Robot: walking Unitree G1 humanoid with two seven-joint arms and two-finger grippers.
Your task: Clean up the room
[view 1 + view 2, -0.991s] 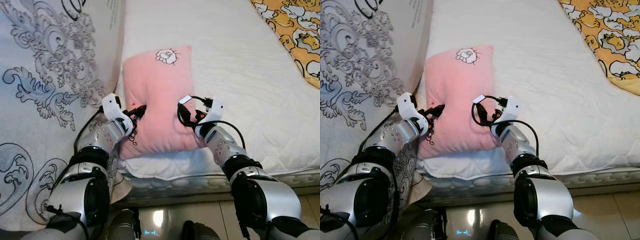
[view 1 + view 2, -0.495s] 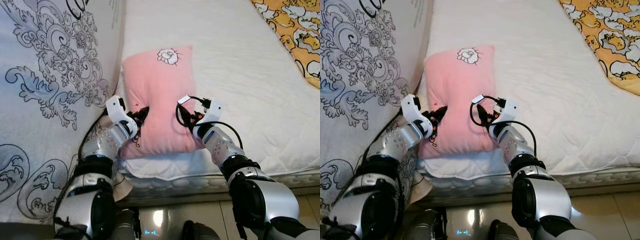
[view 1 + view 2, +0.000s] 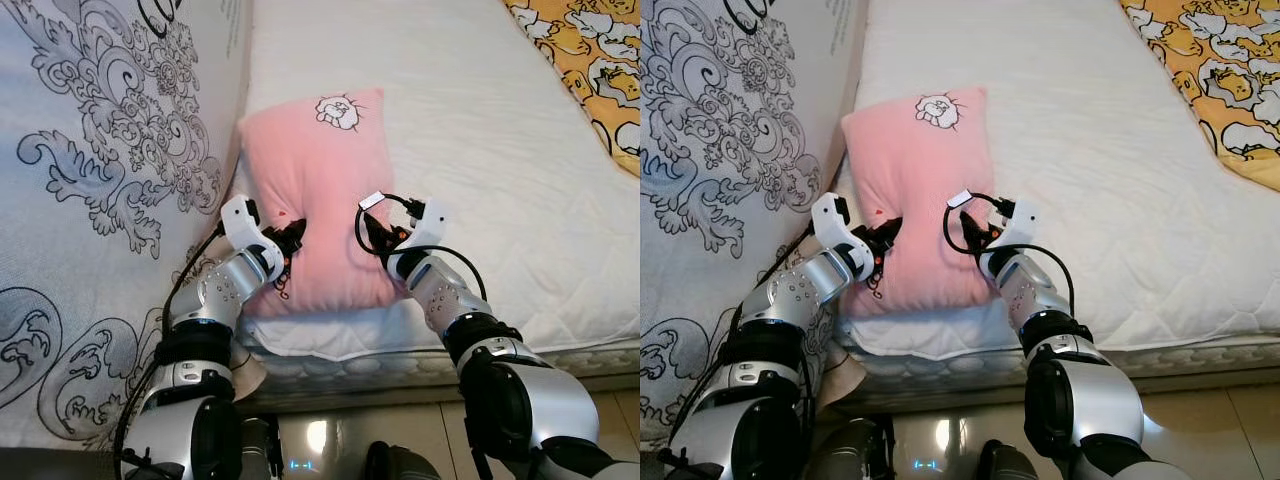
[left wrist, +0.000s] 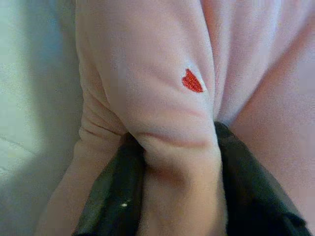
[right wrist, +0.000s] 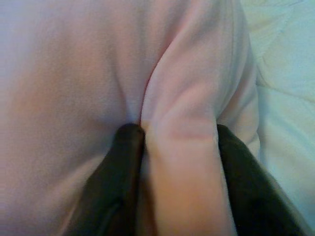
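Note:
A pink pillow (image 3: pixel 315 190) with a small sheep picture near its far end lies on the white mattress (image 3: pixel 480 130), close to its near edge. My left gripper (image 3: pixel 292 237) pinches a fold on the pillow's left side; in the left wrist view its black fingers (image 4: pixel 118 196) squeeze pink fabric beside a small red heart (image 4: pixel 192 81). My right gripper (image 3: pixel 372 232) is shut on a fold at the pillow's right side, and its black fingers (image 5: pixel 123 167) clamp a ridge of pink fabric (image 5: pixel 182 162).
A white bedspread with grey scroll patterns (image 3: pixel 90 200) hangs on the left, against the pillow's side. A yellow patterned blanket (image 3: pixel 590 70) lies at the mattress's far right corner. Glossy tiled floor (image 3: pixel 420 440) runs below the bed edge.
The pillow has stayed almost in place on the mattress. My left arm has moved to the right and slightly towards me with its hold; the right gripper has stayed on its fold.

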